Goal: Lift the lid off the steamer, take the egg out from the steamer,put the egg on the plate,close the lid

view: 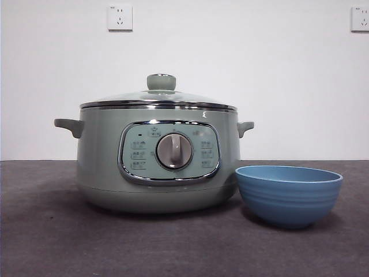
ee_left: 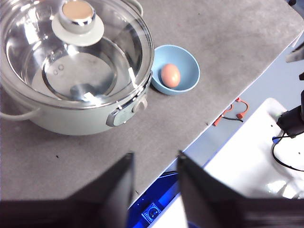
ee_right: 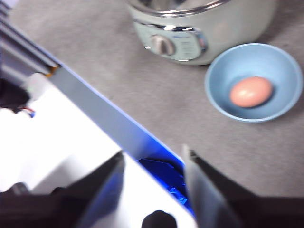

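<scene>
The sage-green steamer [view: 155, 164] stands on the grey table with the glass lid [view: 158, 97] closed on it; it also shows in the left wrist view [ee_left: 71, 109] with the lid [ee_left: 76, 47] and in the right wrist view [ee_right: 199, 33]. A brown egg [ee_left: 170, 75] lies in the blue bowl [ee_left: 185, 71] beside the steamer, also in the right wrist view as egg [ee_right: 251, 91] and bowl [ee_right: 223, 102]. The bowl [view: 288, 195] hides the egg in the front view. My left gripper [ee_left: 156, 190] and right gripper [ee_right: 153, 190] are open, empty, back over the table's front edge.
The grey mat [view: 52, 242] covers the table. A white wall with two sockets [view: 120, 17] is behind. Beyond the table's front edge are white and blue robot base parts [ee_left: 247, 161] with cables.
</scene>
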Controlling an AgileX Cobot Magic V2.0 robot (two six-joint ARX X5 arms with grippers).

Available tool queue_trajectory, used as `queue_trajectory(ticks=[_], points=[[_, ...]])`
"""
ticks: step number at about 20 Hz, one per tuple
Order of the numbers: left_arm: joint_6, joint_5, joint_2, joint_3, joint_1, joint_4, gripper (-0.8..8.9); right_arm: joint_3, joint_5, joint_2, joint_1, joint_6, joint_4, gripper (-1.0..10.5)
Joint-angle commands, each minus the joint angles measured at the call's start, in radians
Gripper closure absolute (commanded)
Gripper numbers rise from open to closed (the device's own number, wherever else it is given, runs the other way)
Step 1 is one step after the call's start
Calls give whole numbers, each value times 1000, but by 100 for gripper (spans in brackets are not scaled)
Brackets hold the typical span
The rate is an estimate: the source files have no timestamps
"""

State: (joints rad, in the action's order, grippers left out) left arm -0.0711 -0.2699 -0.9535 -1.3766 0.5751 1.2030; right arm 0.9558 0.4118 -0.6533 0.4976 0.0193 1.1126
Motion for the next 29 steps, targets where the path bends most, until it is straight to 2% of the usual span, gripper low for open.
queue_trajectory(ticks=[1, 27, 29], points=[[-3, -2, 2, -6, 2, -2, 822, 2, 16, -1, 2, 6, -3, 958], [-4, 6, 2, -6, 1, -23, 816, 2, 2, -1, 2, 9, -4, 945], [14, 11, 2, -6, 1, -29, 816, 2, 2, -1, 2, 9, -4, 945]])
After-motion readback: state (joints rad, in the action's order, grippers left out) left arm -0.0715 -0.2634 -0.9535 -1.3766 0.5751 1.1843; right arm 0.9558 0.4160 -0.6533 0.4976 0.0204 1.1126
